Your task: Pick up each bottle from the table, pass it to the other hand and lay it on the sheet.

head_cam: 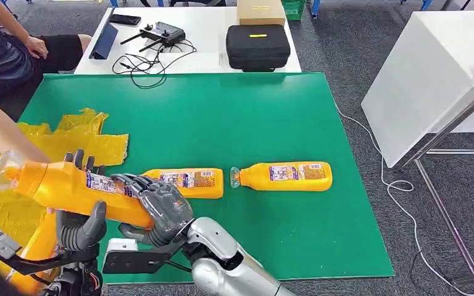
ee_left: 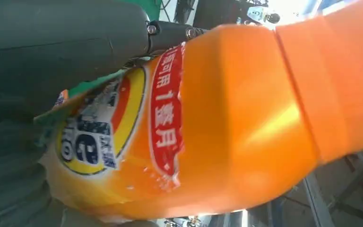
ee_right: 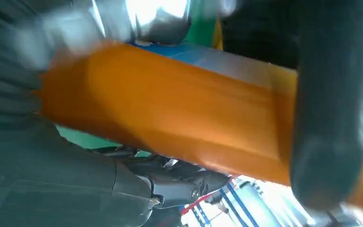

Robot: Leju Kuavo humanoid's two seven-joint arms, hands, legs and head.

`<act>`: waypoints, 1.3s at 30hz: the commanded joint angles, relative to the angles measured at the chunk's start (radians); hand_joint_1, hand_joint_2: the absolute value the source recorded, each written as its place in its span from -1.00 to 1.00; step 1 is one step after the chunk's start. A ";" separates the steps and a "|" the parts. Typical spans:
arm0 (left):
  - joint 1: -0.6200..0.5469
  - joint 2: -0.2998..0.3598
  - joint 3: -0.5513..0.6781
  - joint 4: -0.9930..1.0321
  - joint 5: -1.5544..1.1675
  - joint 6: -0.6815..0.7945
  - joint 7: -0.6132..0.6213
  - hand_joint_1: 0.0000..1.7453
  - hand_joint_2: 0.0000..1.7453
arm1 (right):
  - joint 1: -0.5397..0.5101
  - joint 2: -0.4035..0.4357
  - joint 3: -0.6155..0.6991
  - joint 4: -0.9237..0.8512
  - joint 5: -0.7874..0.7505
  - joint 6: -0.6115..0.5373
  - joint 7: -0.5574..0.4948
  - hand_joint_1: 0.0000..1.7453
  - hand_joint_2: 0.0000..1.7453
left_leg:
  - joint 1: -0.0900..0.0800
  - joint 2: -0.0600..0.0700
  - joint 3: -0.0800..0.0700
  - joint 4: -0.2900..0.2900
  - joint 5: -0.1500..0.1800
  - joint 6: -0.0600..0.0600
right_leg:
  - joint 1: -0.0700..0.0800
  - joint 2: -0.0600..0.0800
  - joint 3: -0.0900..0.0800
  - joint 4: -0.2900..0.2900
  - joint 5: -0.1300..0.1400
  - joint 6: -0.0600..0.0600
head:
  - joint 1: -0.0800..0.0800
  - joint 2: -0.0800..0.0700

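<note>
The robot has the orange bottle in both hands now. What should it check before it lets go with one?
1. Left robot hand wraps the raised orange plastic bottle: ok.
2. Right robot hand grips the bottle's base end: ok.
3. Left grip firm enough alone: cannot tell.
4. Crumpled yellow sheet lies close to the left: ok.
5. Two more orange bottles wait on the green table: ok.

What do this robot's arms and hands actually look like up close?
The right arm is a rounded shell of shiny silver metal, with a black bracket at the wrist. The right hand has dark grey, segmented fingers like jointed armour. The left hand has a thick, smooth grey thumb and darker fingers, with a grey ribbed cover behind them.
</note>
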 commanded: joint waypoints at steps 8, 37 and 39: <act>-0.134 0.066 -0.052 0.105 0.037 -0.017 0.013 1.00 1.00 | 0.000 0.005 0.104 0.169 -0.028 -0.027 0.035 1.00 1.00 | 0.000 -0.005 0.006 -0.003 0.000 0.000 | 0.001 -0.007 0.007 -0.002 -0.002 0.000 | 0.000 0.000; -0.426 0.240 0.242 0.638 -0.767 0.759 -0.222 1.00 1.00 | 0.130 -0.161 -0.267 -0.205 0.049 -0.010 0.035 -1.00 -1.00 | 0.000 -0.003 0.004 -0.002 0.000 0.000 | 0.001 -0.004 0.005 -0.001 -0.001 0.000 | 0.000 0.000; -0.465 0.256 0.209 0.731 -0.855 0.864 -0.226 1.00 1.00 | 0.128 -0.162 -0.268 -0.191 0.044 -0.017 0.026 -1.00 -1.00 | 0.000 -0.003 0.004 -0.002 0.000 0.000 | 0.000 -0.005 0.004 -0.001 -0.001 0.000 | -0.001 0.000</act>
